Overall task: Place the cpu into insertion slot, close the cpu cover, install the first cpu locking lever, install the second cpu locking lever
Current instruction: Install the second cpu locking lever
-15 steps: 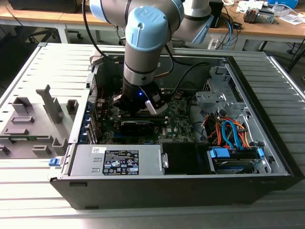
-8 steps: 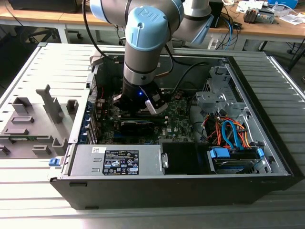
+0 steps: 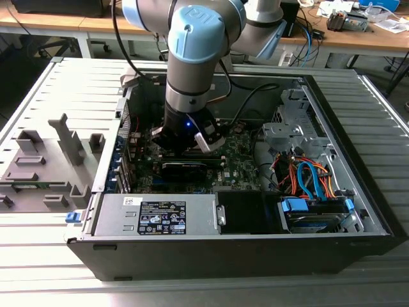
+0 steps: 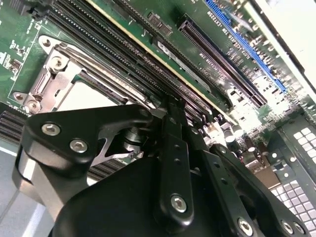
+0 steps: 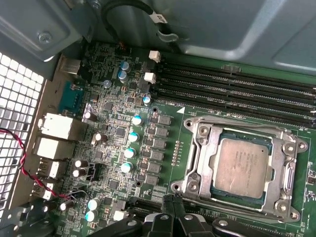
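Lower right of the first wrist view: the cpu [image 5: 243,168], a flat square chip with a matte silver-grey metal top, lies face up and level in the insertion slot [image 5: 215,190]. Its edges run parallel to the socket's sides, and being square it has no long axis. The cpu cover [image 5: 284,165], a thin stamped frame of bright metal with a square window, lies flat around the chip and is screwed at its corners. Green circuit board [image 5: 118,118] surrounds the socket, studded with cylindrical capacitors; long black memory slots [image 5: 232,94] run beside it. In the exterior view, the arm reaches down into the open computer case [image 3: 243,252] at frame centre, on a slatted grey table [image 3: 51,96]. The black hand [image 4: 163,116] hangs just above the socket edge in the second wrist view; it is clenched, with nothing in it.
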Tool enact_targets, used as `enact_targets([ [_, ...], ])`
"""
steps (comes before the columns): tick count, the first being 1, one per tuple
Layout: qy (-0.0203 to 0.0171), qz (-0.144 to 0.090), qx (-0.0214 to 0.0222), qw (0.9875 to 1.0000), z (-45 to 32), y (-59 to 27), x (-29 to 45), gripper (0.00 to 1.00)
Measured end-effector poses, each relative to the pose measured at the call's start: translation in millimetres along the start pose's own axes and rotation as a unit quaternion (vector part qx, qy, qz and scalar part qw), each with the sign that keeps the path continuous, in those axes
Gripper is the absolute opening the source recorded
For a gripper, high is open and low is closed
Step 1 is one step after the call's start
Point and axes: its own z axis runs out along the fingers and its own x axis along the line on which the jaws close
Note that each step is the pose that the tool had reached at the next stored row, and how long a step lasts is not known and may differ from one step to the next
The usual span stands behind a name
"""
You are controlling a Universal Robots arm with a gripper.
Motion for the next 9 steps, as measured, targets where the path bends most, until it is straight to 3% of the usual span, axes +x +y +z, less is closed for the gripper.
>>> enact_targets([
  [7, 0.0, -0.001, 0.0022, 1.0, -10.7, 3.5, 0.4, 0.11],
  [9, 0.0022, 0.0, 0.013, 0.9999, -10.9, 5.4, 0.0, 0.11],
])
